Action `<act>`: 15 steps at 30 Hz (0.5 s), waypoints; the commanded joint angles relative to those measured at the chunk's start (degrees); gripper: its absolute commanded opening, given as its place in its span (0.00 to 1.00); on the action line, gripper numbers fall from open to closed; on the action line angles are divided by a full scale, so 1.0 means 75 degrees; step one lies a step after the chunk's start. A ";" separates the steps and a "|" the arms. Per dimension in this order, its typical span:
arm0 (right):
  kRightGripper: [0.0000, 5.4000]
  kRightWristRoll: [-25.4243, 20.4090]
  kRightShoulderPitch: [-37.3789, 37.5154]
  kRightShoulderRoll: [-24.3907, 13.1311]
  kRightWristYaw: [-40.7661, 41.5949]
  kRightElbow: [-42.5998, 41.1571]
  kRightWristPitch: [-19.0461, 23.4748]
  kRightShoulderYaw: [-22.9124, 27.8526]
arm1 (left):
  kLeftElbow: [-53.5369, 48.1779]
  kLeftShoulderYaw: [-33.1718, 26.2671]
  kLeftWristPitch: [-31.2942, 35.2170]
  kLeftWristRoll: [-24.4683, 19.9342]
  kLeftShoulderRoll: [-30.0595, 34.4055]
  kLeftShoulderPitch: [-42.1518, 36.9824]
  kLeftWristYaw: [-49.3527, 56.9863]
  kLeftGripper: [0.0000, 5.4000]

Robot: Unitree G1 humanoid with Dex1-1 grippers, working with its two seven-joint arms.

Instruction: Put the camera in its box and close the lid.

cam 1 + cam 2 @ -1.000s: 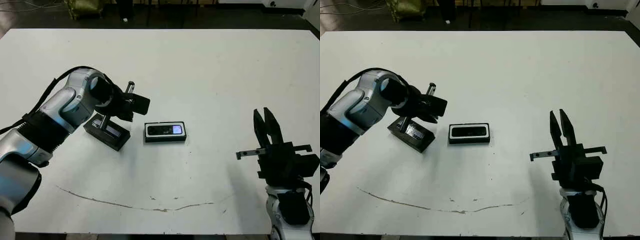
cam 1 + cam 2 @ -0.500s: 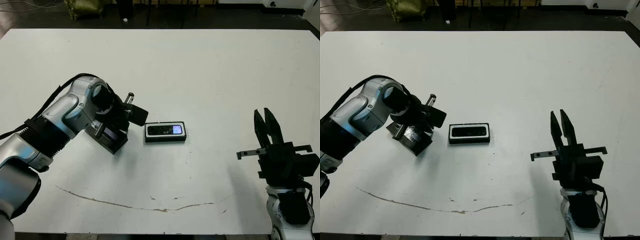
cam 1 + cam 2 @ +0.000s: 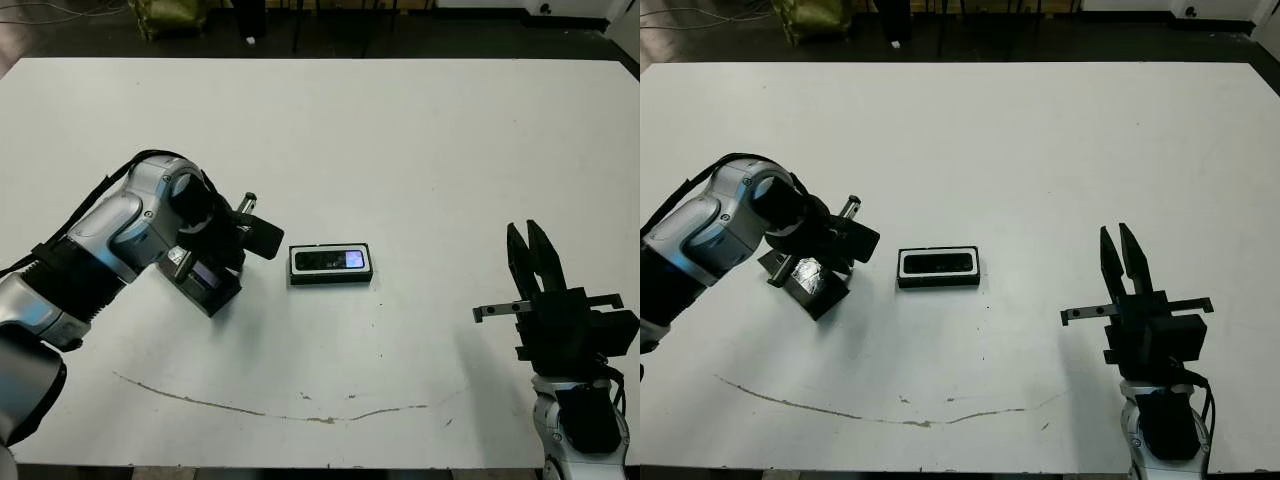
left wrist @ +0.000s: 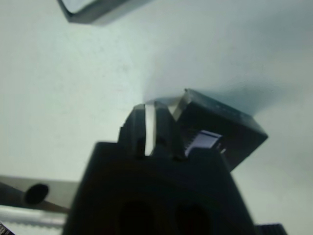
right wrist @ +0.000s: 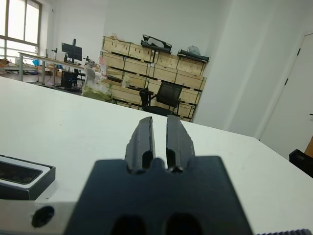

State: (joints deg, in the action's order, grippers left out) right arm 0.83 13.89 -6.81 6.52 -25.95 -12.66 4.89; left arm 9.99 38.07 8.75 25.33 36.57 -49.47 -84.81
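Observation:
The box (image 3: 330, 279), a shallow black tray with a white lining, lies at the table's middle. The camera (image 3: 326, 261) rests inside it, its bluish patch at the right end. Left of the box is the lid (image 3: 210, 286), black with a grey strip, turned askew and seemingly tipped off the table. My left gripper (image 4: 155, 110) is shut at one end of the lid (image 4: 222, 129); from the head views my wrist hides the fingers. My right gripper (image 3: 523, 232) points forward, nearly level and shut, near the front right, holding nothing.
The white table (image 3: 420, 140) has wide bare room behind and to the right of the box. A thin brown mark (image 3: 300, 410) runs along the front. A dark floor with cables lies beyond the far edge.
My left gripper has moved left and down, and the lid has shifted and turned with it, away from the box. The box, camera and right gripper have stayed put.

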 commanded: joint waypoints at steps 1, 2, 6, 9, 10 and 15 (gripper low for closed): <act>0.00 0.0086 0.0111 0.0007 -0.0077 0.0011 0.0190 -0.0023 | -0.0197 0.0038 -0.0164 0.0116 0.0259 0.0186 -0.0186 0.00; 0.00 0.0091 0.0114 0.0009 -0.0082 0.0029 0.0169 -0.0024 | -0.0274 0.0031 -0.0162 0.0128 0.0312 0.0205 -0.0228 0.00; 0.00 0.0086 0.0149 0.0041 -0.0127 0.0037 0.0146 -0.0053 | -0.0527 -0.0033 -0.0030 0.0061 0.0503 0.0323 -0.0421 0.00; 0.00 0.0149 0.0176 0.0048 -0.0176 -0.0012 0.0204 -0.0089 | -0.0680 -0.0113 0.0036 -0.0006 0.0594 0.0443 -0.0480 0.00; 0.00 0.0179 0.0179 0.0050 -0.0193 -0.0046 0.0249 -0.0101 | -0.0707 -0.0135 0.0030 -0.0033 0.0606 0.0463 -0.0497 0.00; 0.00 0.0029 0.0104 0.0017 -0.0095 0.0168 0.0023 -0.0077 | -0.0972 -0.0261 0.0299 -0.0183 0.0594 0.0578 -0.0612 0.00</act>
State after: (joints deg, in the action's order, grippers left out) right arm 1.72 14.17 -6.57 5.63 -25.87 -12.15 4.15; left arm 3.27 36.32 10.02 24.18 40.52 -46.60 -88.73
